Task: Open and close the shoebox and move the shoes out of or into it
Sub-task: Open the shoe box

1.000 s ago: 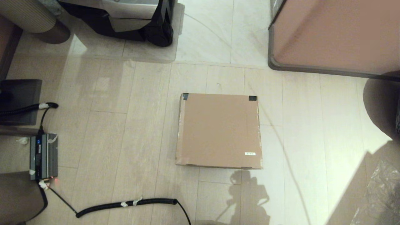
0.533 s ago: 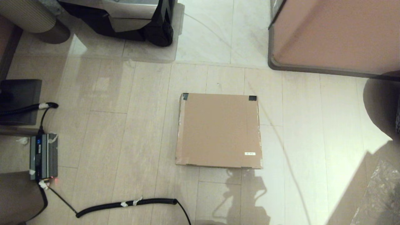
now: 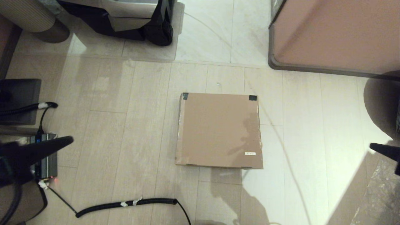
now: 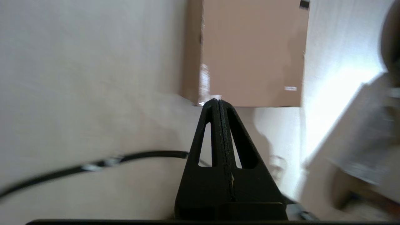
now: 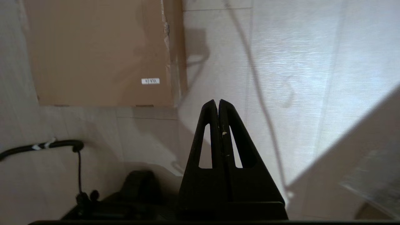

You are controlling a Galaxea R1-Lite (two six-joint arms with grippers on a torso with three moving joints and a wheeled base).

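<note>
The brown cardboard shoebox (image 3: 219, 130) lies on the floor in the middle of the head view with its lid flat and closed. Dark tape marks its two far corners and a small white sticker (image 3: 250, 153) sits near its front right. The shoes are hidden. My left gripper (image 3: 69, 140) pokes in from the left edge, well away from the box, shut and empty. My right gripper (image 3: 372, 145) shows at the right edge, also shut and empty. The wrist views show the shoebox (image 4: 253, 53) (image 5: 97, 53) ahead of the left gripper (image 4: 217, 100) and the right gripper (image 5: 217, 101).
A pinkish-brown cabinet (image 3: 337, 34) with a grey rim stands at the far right. A black coiled cable (image 3: 125, 204) runs along the near floor. A grey power box (image 3: 47, 162) sits at the left. A black machine base (image 3: 125, 18) stands at the far left.
Both grippers have come into the head view, the left at the left edge and the right at the right edge. Their shadow has climbed onto the box lid. The box has not moved.
</note>
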